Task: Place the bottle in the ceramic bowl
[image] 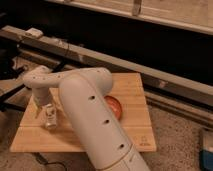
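"Why's the gripper (45, 112) down at the left of the board (135, 90)?"
"The bottle (50, 120) stands there. Jaws apart right at it, nothing clamped yet. The bowl (115, 106) sits mid-board, half behind the arm (95, 120)."

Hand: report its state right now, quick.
Hand: open, low at the bottle on the left side of the wooden board, holding nothing.

My gripper (46, 114) hung low over the left of the wooden board (132, 82), jaws wide, the bottle (50, 120) right at them. My own arm (95, 120) lay between it and the ceramic bowl (115, 106), covering the bowl's left side. The board's right end lay bare; a metal rail (100, 56) walled the back.
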`<state>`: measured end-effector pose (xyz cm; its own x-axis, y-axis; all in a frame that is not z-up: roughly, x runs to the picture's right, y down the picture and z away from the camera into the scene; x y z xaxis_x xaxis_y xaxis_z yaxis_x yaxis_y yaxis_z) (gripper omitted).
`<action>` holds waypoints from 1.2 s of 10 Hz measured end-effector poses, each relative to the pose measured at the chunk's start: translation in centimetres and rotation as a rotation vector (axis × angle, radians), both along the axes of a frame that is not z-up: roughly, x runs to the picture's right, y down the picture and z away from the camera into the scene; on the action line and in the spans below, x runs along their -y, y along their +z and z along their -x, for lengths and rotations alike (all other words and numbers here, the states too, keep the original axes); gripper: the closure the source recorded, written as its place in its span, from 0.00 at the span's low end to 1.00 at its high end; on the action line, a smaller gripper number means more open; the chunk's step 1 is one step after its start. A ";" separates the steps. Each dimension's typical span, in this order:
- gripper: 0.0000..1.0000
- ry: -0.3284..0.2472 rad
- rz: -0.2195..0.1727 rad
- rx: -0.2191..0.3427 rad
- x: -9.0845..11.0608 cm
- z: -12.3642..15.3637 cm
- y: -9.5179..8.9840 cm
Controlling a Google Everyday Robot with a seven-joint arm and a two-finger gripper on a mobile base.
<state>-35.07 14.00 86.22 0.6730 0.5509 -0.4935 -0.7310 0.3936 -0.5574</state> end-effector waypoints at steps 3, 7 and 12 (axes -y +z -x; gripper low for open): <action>0.30 -0.031 0.007 -0.005 -0.4 0.0 0.4; 0.72 -0.044 0.006 -0.016 -0.4 0.0 0.6; 1.00 0.030 -0.028 -0.031 2.6 -1.2 -1.0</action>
<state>-33.82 11.40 85.23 0.6408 0.5842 -0.4981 -0.7593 0.3864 -0.5237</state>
